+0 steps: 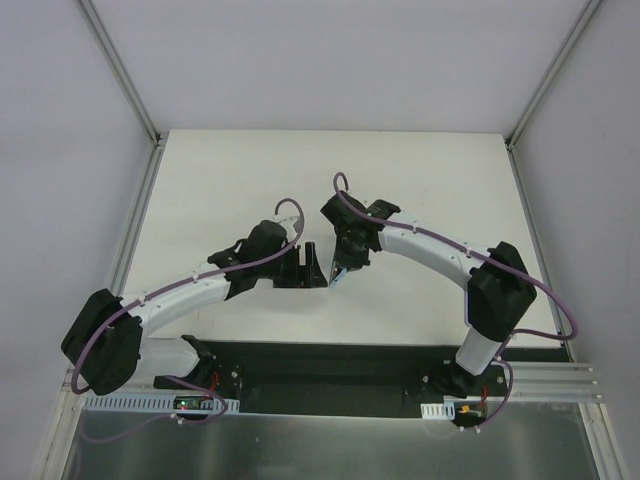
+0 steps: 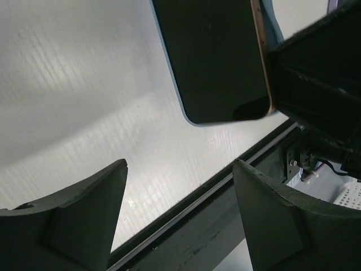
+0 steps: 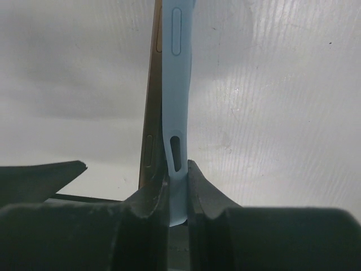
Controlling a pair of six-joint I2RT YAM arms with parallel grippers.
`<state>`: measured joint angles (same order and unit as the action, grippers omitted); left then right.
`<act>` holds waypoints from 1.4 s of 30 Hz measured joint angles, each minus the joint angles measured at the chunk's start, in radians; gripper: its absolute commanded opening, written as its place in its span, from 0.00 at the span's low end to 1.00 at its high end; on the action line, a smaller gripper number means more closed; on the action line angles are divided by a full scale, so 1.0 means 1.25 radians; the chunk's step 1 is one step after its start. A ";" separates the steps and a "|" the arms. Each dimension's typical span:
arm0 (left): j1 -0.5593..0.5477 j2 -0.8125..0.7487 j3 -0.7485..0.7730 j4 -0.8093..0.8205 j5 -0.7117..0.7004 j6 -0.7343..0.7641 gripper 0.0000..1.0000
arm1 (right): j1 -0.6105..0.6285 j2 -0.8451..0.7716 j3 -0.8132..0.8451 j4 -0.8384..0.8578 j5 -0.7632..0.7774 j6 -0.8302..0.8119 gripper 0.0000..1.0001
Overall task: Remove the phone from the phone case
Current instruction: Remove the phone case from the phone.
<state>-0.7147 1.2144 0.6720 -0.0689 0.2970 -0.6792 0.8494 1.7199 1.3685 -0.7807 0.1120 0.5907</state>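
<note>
A phone (image 2: 214,62) with a dark screen and gold edge sits in a light blue case (image 2: 274,22), held on edge above the white table. In the right wrist view my right gripper (image 3: 177,175) is shut on the case's (image 3: 176,84) thin wall, and the phone's gold side (image 3: 151,113) stands slightly apart from the case on the left. My left gripper (image 2: 180,165) is open and empty, just below and short of the phone's corner. From above, both grippers (image 1: 308,265) (image 1: 345,262) meet at the table's middle with the case (image 1: 335,279) between them.
A dark base strip (image 1: 330,365) runs along the table's near edge and also shows below the phone in the left wrist view (image 2: 225,214). White enclosure walls with metal posts (image 1: 135,215) border the white table (image 1: 250,180) on three sides.
</note>
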 measured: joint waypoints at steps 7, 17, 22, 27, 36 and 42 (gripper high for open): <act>0.050 0.041 0.020 0.031 0.023 -0.002 0.74 | 0.032 0.000 0.018 -0.027 0.035 -0.006 0.02; 0.185 0.148 0.059 0.079 0.221 -0.040 0.70 | 0.060 0.066 0.067 -0.090 0.082 -0.023 0.01; 0.183 0.218 0.113 0.045 0.272 -0.042 0.69 | 0.070 0.073 0.083 -0.100 0.099 -0.033 0.01; 0.168 0.255 0.172 0.020 0.280 -0.033 0.69 | 0.071 0.073 0.083 -0.100 0.099 -0.051 0.01; 0.127 0.294 0.227 -0.064 0.228 -0.003 0.66 | 0.071 0.073 0.078 -0.077 0.085 -0.091 0.01; 0.119 0.294 0.244 -0.110 0.181 0.012 0.66 | 0.071 0.072 0.056 -0.037 0.066 -0.113 0.01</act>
<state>-0.5663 1.5818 0.9768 -0.2070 0.5228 -0.6640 0.9386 1.8095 1.4384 -0.8268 0.1940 0.4496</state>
